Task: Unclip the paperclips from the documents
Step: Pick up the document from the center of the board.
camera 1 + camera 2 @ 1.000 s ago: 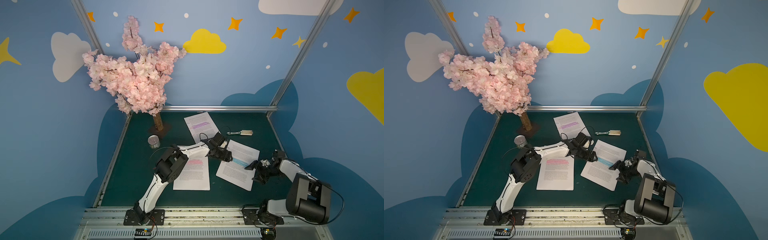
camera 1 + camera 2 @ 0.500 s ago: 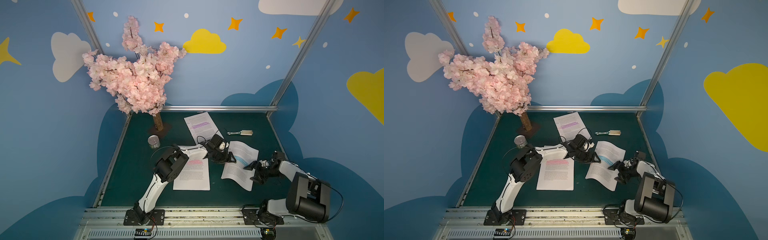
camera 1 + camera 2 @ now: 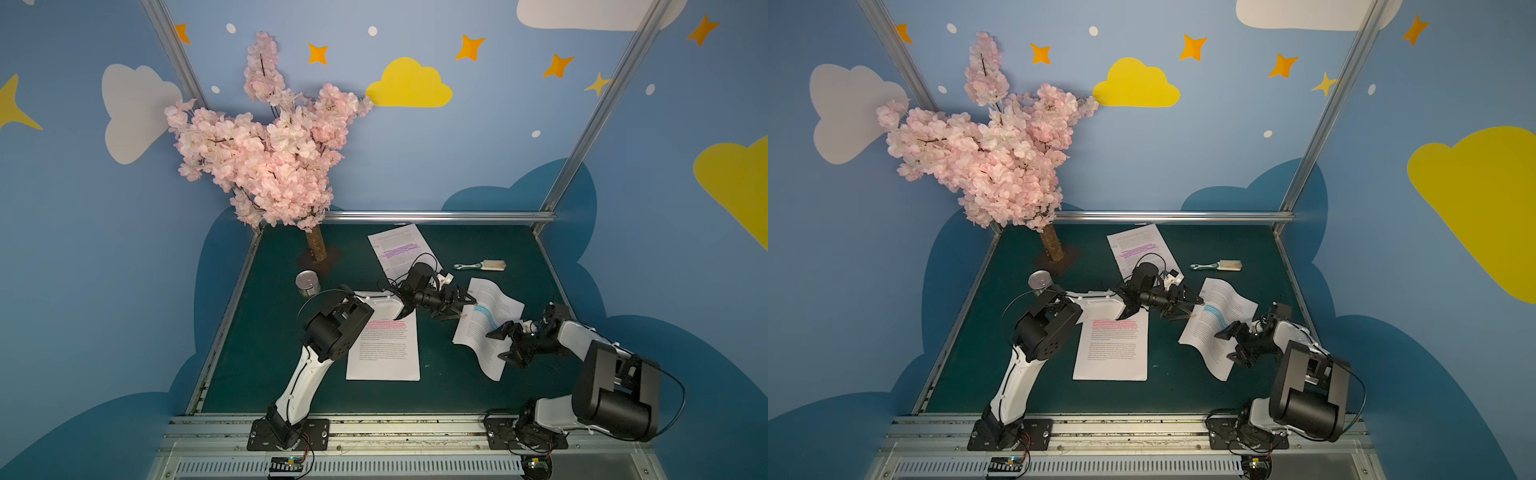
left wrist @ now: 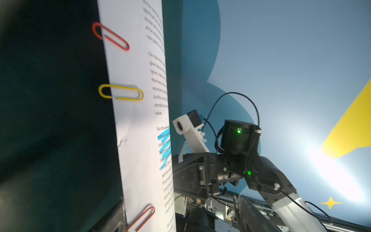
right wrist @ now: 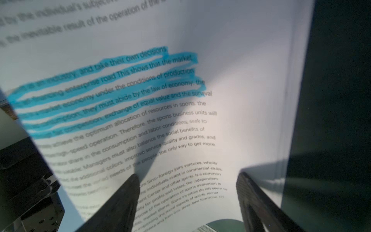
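Now both grippers are at the blue-marked document, which lies bent and partly lifted from the mat between them. The left gripper has its jaws spread and stands at one long edge of this page. Its wrist view shows three clips on that edge: a red paperclip farthest ahead of the fingers, a yellow paperclip in the middle, and a reddish paperclip just beside one finger. The right gripper is spread too and pinches nothing. Its fingers hang over the printed lines near the opposite edge, and I cannot tell if they touch the paper. The risk, as I judge it, is the loose page. If the left jaws close on the nearest clip and pull while the right gripper does not press the sheet down, the whole page can slide or fold with the clip and not release it. Because the paper is curved, the jaws can also catch paper together with the wire and crease or tear it. The pink-marked document and the purple-marked document lie flat beside the left arm.
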`<state>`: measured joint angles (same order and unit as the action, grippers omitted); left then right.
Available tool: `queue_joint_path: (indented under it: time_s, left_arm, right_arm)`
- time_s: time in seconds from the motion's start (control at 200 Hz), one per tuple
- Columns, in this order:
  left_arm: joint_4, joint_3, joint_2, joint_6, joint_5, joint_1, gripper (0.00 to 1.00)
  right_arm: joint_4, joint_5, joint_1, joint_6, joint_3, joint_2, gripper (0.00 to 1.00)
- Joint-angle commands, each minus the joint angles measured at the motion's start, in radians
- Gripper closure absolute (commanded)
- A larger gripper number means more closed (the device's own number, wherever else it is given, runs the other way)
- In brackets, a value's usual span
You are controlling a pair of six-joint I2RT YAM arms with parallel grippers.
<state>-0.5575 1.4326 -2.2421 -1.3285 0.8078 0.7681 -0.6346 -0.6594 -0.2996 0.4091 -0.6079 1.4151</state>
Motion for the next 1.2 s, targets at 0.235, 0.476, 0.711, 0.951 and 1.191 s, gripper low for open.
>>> queue_joint_path:
  time_s: [0.235, 0.476, 0.711, 0.951, 1.191]
  left_arm:
    - [-0.021, -0.009, -0.008, -0.012, 0.13, 0.02, 0.17]
    - [0.129, 0.04, -0.01, 0.123, 0.143, 0.037, 0.32]
    - [0.616, 0.151, 0.028, 0.524, 0.064, 0.045, 0.73]
    - [0.868, 0.236, 0.061, 0.732, -0.027, 0.068, 0.96]
    - [1.137, 0.293, 0.223, 0.997, -0.244, 0.094, 0.96]
  right_arm:
    - [0.021, 0.053, 0.005, -0.026, 0.022, 0.048, 0.23]
    - [0.009, 0.046, 0.004, -0.038, 0.015, 0.051, 0.23]
    - [0.007, 0.031, 0.005, -0.049, 0.015, 0.059, 0.24]
    - [-0.014, 0.036, 0.004, -0.055, 0.009, 0.017, 0.25]
    - [-0.064, -0.099, 0.007, -0.086, -0.059, -0.241, 0.25]
